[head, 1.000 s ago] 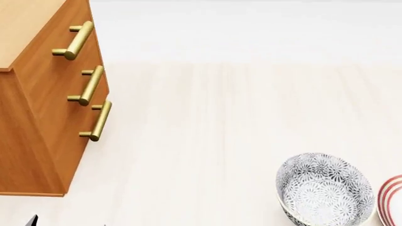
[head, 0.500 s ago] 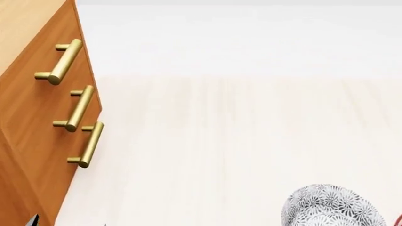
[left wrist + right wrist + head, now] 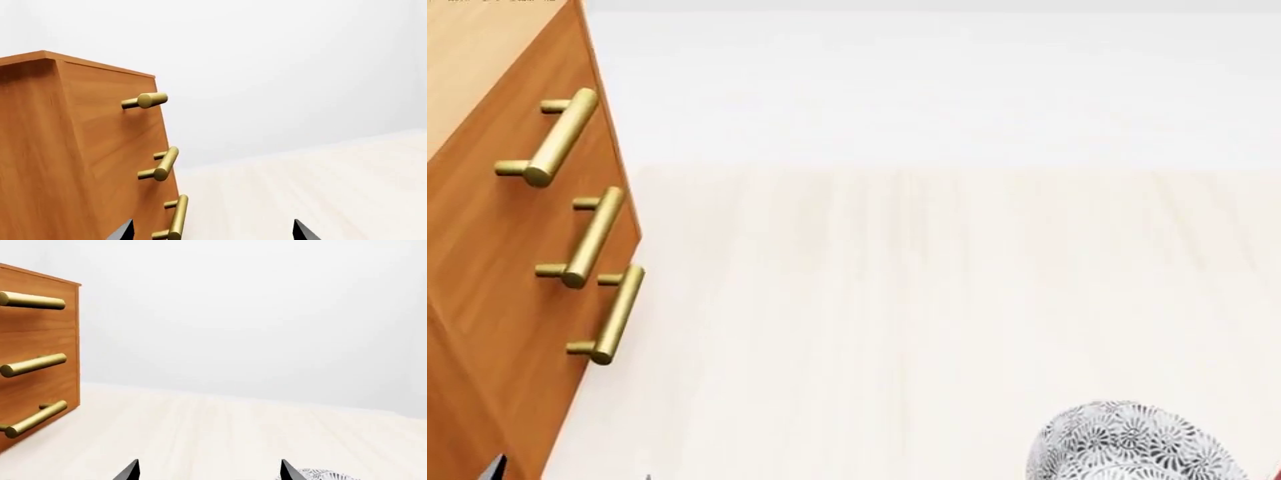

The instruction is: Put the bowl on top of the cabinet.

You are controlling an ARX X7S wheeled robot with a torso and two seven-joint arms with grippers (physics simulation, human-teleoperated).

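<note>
Standing on pale floor [image 3: 894, 300]: cabinet [image 3: 494, 250] at left, brass handles [image 3: 594, 238] on front; bowl [image 3: 1134, 445] low right, well apart, nothing between. Both grippers spread wide, empty. Since half-second back, bowl slid lower in head view.

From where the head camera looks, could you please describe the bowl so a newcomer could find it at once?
Start at the big orange-brown cabinet with brass bar handles on the left, then cross the pale floor to the bottom right edge. The bowl sits there, partly cut off, round and covered in a dense grey-black floral pattern, unlike anything else nearby.
</note>
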